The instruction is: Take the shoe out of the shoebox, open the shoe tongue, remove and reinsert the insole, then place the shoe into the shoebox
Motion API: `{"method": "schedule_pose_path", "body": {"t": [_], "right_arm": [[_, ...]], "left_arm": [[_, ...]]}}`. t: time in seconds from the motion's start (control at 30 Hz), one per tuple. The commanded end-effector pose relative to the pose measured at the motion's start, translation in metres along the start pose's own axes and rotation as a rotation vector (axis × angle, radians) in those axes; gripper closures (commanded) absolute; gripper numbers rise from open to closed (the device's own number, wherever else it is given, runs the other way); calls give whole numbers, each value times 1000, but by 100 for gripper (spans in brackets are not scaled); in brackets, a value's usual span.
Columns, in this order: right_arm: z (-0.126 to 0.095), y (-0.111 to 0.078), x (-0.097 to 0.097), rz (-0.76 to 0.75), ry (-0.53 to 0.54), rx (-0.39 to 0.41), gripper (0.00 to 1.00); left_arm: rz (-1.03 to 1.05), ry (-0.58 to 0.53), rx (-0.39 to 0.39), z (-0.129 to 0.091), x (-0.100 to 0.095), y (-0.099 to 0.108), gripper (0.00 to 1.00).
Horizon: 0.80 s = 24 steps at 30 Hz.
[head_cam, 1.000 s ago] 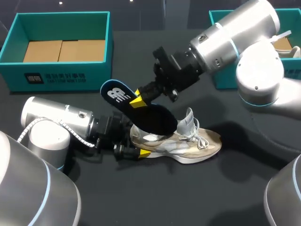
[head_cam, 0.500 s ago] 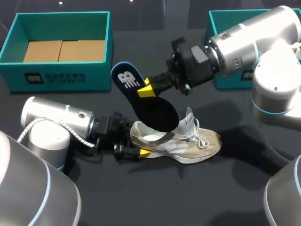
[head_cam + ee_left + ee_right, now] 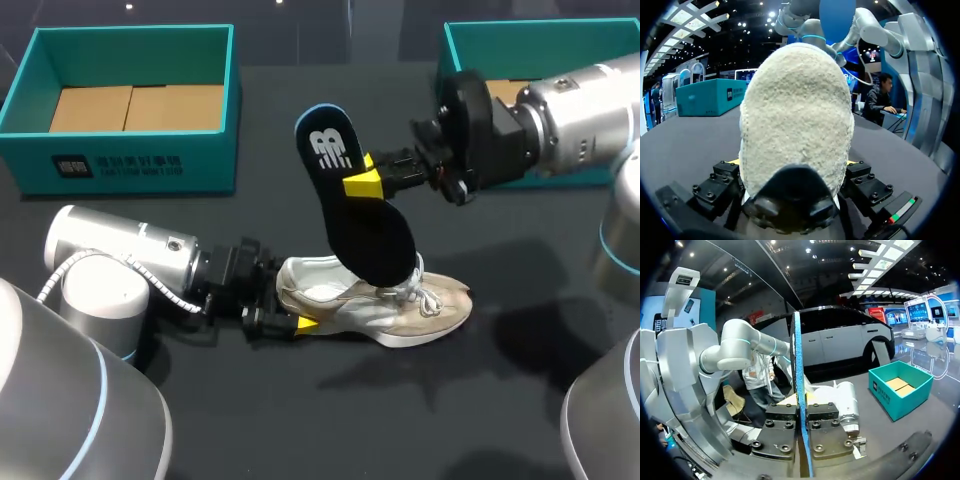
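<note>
A beige and white shoe (image 3: 400, 305) rests on the black table, toe to the right. My left gripper (image 3: 292, 308) holds its heel, one finger on each side. In the left wrist view the fuzzy heel (image 3: 795, 115) fills the gap between the left gripper's (image 3: 792, 167) fingers. My right gripper (image 3: 365, 183) hangs above the shoe, shut on a black insole (image 3: 365, 235) with a white logo and a blue underside. The insole stands steeply, with its lower end over the shoe's mouth; I cannot tell if they touch. It runs edge-on (image 3: 799, 365) through the right gripper (image 3: 801, 407).
A teal shoebox (image 3: 130, 35) with a bare cardboard floor stands at the back left. A second teal box (image 3: 520, 28) sits at the back right, partly behind my right arm. In the right wrist view a teal box (image 3: 900, 387) lies beyond the shoe.
My right gripper has carried the insole up and to the right, lifting it off the shoe and tipping it more upright. The left gripper and the shoe have stayed put.
</note>
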State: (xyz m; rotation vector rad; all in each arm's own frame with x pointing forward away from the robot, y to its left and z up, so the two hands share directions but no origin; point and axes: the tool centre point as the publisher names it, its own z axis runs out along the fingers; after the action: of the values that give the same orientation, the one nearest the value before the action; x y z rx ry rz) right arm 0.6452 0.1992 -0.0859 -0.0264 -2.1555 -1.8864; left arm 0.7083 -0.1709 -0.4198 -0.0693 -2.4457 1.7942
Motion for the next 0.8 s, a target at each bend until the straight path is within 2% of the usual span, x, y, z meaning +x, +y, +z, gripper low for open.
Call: {"method": "schedule_pose_path", "body": {"t": [0.03, 0.1, 0.17, 0.2, 0.57, 0.8], "right_arm": [[-12, -12, 13, 114, -43, -147, 100], [-20, -11, 20, 196, -45, -232, 100], [-29, -8, 31, 236, -108, -296, 100], [-31, -5, 36, 241, -132, -289, 100], [-31, -5, 36, 241, -132, -289, 100], [-38, -13, 45, 213, -218, -265, 100]], "left_arm": [[0, 0, 0, 0, 0, 3, 100], [0, 0, 0, 0, 0, 3, 100], [0, 0, 0, 0, 0, 3, 100], [0, 0, 0, 0, 0, 3, 100], [0, 0, 0, 0, 0, 3, 100], [0, 0, 0, 0, 0, 3, 100]]}}
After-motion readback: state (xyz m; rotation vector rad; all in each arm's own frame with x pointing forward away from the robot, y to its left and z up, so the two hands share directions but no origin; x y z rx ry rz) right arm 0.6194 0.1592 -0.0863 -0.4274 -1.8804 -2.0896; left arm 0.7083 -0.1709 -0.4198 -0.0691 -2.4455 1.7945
